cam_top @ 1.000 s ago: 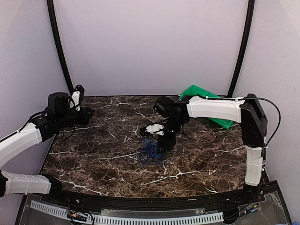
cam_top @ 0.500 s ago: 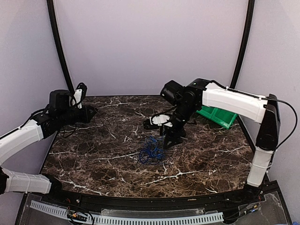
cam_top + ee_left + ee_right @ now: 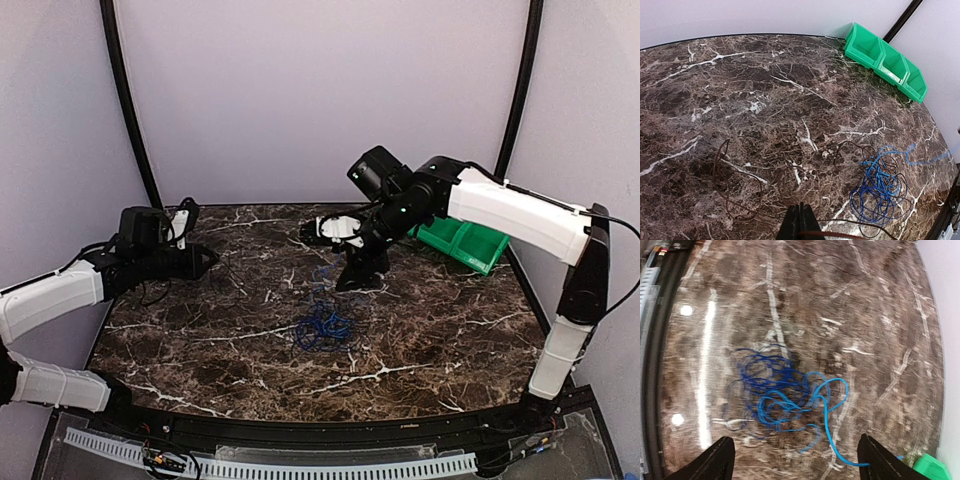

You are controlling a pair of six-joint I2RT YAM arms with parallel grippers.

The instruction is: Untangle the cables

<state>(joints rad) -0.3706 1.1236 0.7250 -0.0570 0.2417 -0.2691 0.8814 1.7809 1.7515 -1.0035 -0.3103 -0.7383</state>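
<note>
The left fingers (image 3: pixel 794 227) are clenched, and a thin dark cable (image 3: pixel 715 167) seems to come out right at their tips. I take it as pinched there. From the tips it runs off to the right along the desk (image 3: pixel 200 350), and a loose loop of the same thin dark wire lies flat just ahead of them and to the left.

The right fingers (image 3: pixel 722 460) are released and spread wide, with nothing between them. They hang above the desk, pointing down.

The blue cables (image 3: pixel 780 395) lie as a loose clump on the desk, below the right fingers and in front of them, clear of both tips. One paler blue strand leaves the clump and runs to just beside one of the right fingers; whether it touches I cannot tell. From the left fingers the clump sits ahead and to the right, well apart, with a few thin black loops mixed into its edges.

A green bin (image 3: pixel 460 243) stands beyond the right fingers, at the far edge of the desk.
</note>
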